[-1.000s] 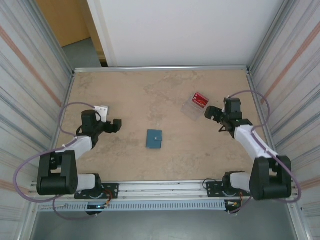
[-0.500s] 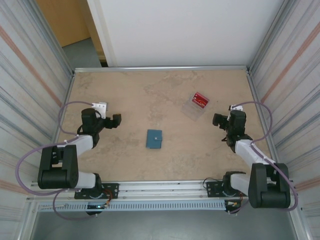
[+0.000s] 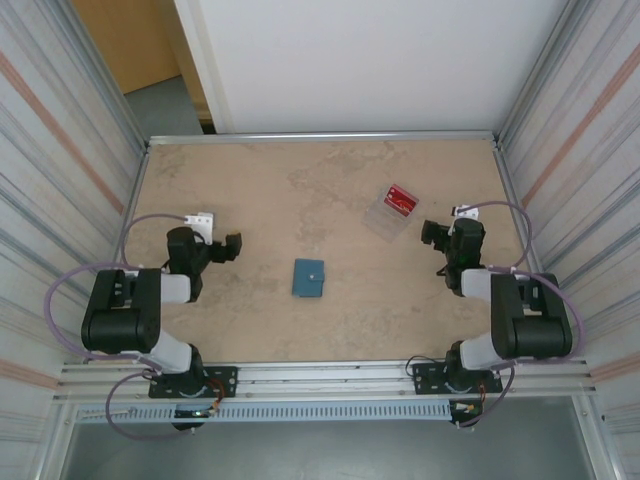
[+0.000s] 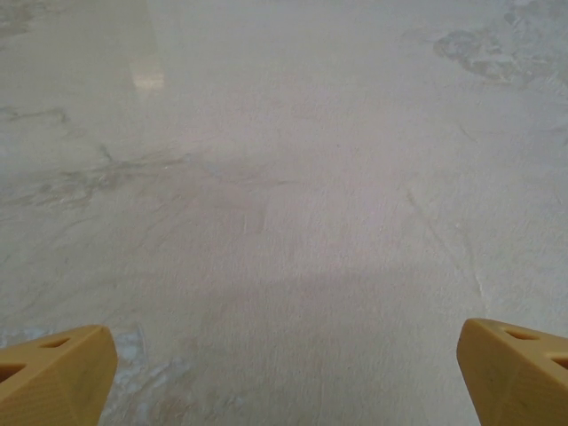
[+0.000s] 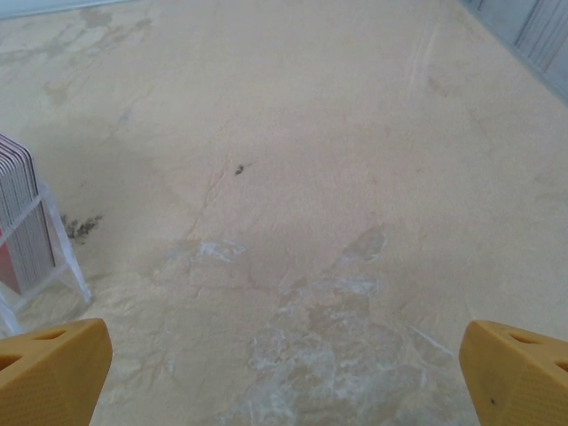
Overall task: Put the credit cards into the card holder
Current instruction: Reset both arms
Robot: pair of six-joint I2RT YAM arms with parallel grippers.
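Left gripper (image 3: 229,246) and right gripper (image 3: 432,233) stand wide apart, empty. Thin cards (image 3: 400,199) may slip in the case (image 3: 382,224) when pinched.

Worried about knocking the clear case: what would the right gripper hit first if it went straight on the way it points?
Probably bare table; the right gripper aims past the clear case, which sits left of its line, though depth is unclear.
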